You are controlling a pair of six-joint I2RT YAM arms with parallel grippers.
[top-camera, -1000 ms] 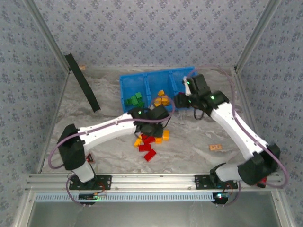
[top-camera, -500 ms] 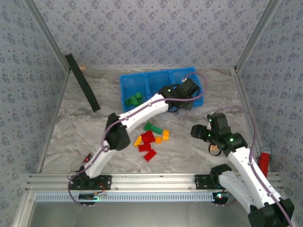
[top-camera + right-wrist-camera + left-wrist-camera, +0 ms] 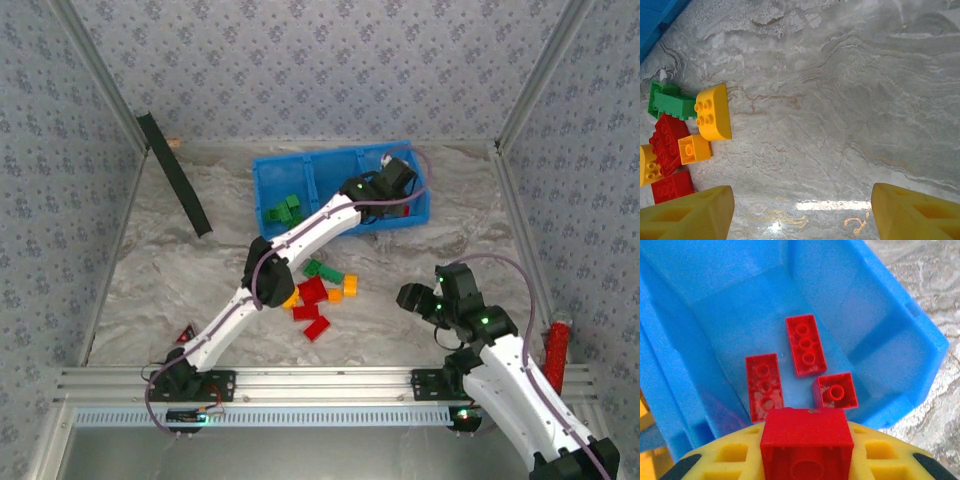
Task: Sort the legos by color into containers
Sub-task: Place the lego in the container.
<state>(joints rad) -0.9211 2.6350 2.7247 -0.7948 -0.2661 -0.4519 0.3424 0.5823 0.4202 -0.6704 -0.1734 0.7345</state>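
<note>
Legos [image 3: 314,291]: red, yellow-orange and green bricks; a loose cluster lies mid-table, nearer the near edge than the far one; others lie inside the tray.
Tray [image 3: 272,180]: bright blue, three compartments side by side; it stands by the table's far edge, a little right of centre.
Left compartment: green bricks [image 3: 283,210] lie on its floor.
Right compartment: three red pieces lie studs down, close together; a long red one [image 3: 806,345], a second long one [image 3: 764,386] to its left, a small square one [image 3: 836,390] to its right.
Left gripper [image 3: 392,180]: stretched out over the tray, above the right compartment; its yellow fingers [image 3: 725,460] are clamped on a red brick [image 3: 806,437], hollow underside toward the wrist camera; the brick hangs clear of the three pieces below.
Right gripper [image 3: 410,297]: over bare table, right of the loose cluster, well apart from the tray; its fingers [image 3: 690,212] stand wide apart with nothing between them.
Loose cluster, from the right wrist: a green piece [image 3: 667,102] touches a round-sided yellow-orange piece [image 3: 714,111]; a red plate [image 3: 665,137] and a small orange cube [image 3: 694,148] lie just beside them.
Other things: a black strip [image 3: 172,185] by the far left corner; a red cylinder [image 3: 553,345] by the right edge.
</note>
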